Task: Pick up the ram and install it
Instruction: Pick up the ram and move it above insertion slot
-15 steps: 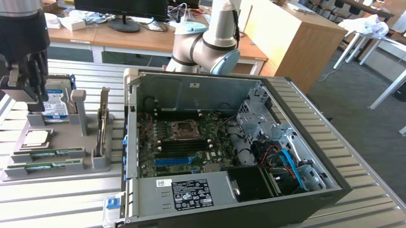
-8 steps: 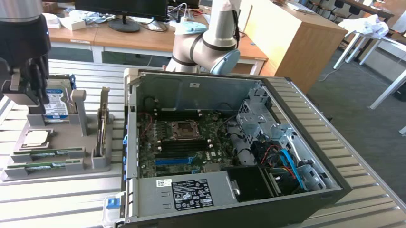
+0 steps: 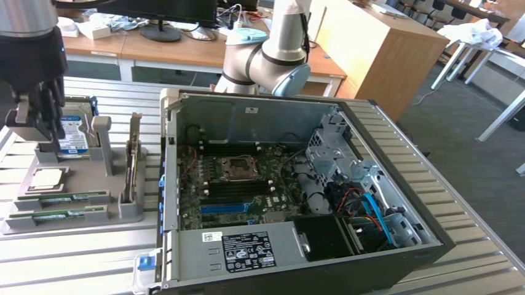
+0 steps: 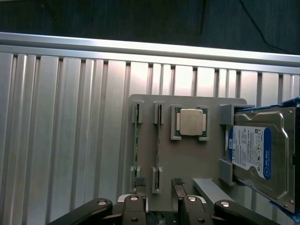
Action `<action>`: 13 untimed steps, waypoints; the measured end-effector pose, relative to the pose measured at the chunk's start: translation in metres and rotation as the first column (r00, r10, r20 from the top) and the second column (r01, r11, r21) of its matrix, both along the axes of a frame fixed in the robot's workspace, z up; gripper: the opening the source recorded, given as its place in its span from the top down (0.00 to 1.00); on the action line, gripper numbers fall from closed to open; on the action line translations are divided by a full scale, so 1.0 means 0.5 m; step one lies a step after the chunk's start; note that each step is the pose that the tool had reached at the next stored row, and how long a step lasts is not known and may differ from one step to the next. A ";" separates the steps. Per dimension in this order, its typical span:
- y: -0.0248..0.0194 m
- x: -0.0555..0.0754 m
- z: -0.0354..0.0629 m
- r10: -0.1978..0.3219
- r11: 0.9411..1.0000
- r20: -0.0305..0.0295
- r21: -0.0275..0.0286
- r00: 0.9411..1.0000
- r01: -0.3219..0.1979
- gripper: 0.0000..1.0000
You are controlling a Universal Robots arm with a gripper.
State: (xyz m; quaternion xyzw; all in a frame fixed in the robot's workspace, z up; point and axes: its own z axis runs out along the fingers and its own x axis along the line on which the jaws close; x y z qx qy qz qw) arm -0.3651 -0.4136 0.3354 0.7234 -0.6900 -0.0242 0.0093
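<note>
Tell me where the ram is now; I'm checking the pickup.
At the exterior view's left, the ram sits in the grey holder beside the processor chip, outside the computer case.

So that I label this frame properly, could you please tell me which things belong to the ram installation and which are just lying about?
Belongs to the job: ram sticks in the gray holder, open gripper over them, open computer case.
Just lying about: hard drive, processor chip.
</note>
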 end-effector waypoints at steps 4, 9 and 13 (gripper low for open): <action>0.0000 0.000 -0.008 0.000 1.000 0.000 0.000 1.000 0.000 0.65; 0.0000 0.000 -0.017 0.000 1.000 0.000 0.000 1.000 0.000 0.65; 0.0000 0.000 -0.023 0.000 1.000 0.000 0.000 1.000 0.000 0.65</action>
